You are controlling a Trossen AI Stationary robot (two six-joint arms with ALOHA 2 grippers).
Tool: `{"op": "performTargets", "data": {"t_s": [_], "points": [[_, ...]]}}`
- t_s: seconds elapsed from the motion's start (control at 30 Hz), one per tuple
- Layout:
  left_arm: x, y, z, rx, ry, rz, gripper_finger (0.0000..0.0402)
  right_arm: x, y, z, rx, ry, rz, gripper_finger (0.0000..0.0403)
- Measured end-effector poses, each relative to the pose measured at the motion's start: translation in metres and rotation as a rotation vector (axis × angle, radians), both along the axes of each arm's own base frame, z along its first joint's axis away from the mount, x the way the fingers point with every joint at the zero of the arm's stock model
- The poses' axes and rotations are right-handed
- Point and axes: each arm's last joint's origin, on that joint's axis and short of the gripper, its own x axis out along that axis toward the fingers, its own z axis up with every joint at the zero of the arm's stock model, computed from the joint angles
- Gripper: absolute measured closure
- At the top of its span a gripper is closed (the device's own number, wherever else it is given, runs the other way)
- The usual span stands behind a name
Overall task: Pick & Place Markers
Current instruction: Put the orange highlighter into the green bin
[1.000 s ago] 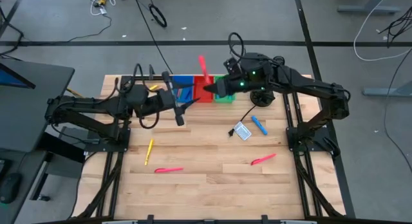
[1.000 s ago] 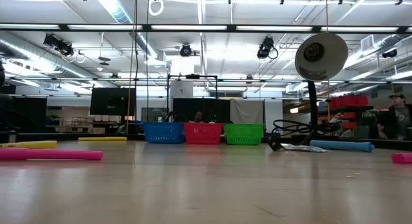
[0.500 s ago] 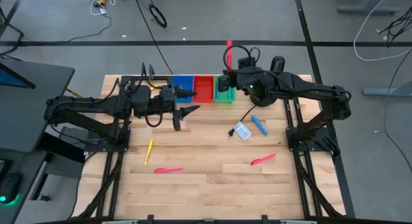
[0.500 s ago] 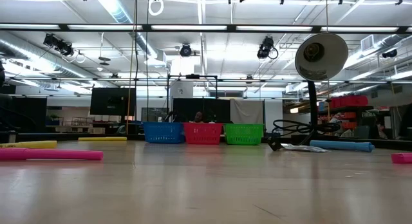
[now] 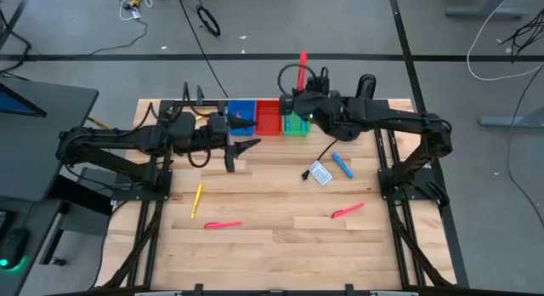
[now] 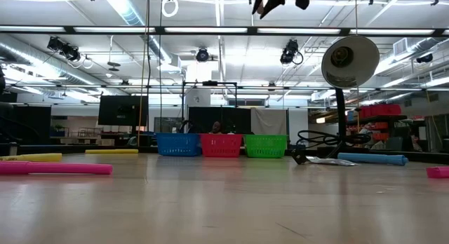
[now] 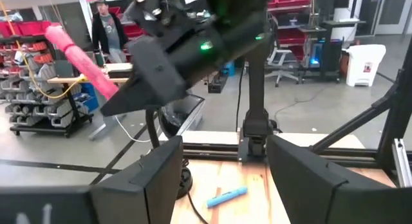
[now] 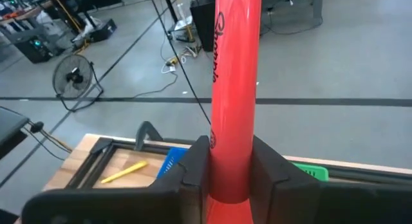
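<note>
Red marker now above green bin

The wooden table has three bins at its far edge: blue, red, green. Two pink markers, a yellow marker, a blue marker and a small card lie on it.

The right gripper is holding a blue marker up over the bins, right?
Not quite: the marker in the right gripper is red, not blue, as the right wrist view shows. The rest is right: it is held up over the bins.
</note>
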Motion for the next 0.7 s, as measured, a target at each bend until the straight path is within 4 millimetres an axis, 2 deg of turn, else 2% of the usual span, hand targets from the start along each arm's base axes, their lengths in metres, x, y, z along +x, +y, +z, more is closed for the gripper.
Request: {"op": "performTargets", "data": {"t_s": [0.13,0.27,0.5,0.7], "points": [[0.0,-0.001,-0.003,0.0,0.03,-0.028,0.017,-0.002,-0.016,0.0,0.024,0.011,-0.001,0.0342],[0.0,-0.002,-0.005,-0.002,0.049,-0.046,0.017,-0.006,-0.034,0.017,0.04,0.004,0.027,0.0342],[0.0,-0.001,-0.005,-0.002,0.056,-0.045,0.017,-0.01,-0.076,0.025,0.182,0.116,0.018,0.0342],[0.0,-0.001,-0.006,-0.002,0.064,-0.046,0.017,-0.005,-0.115,0.004,0.356,0.214,0.028,0.0342]]}}
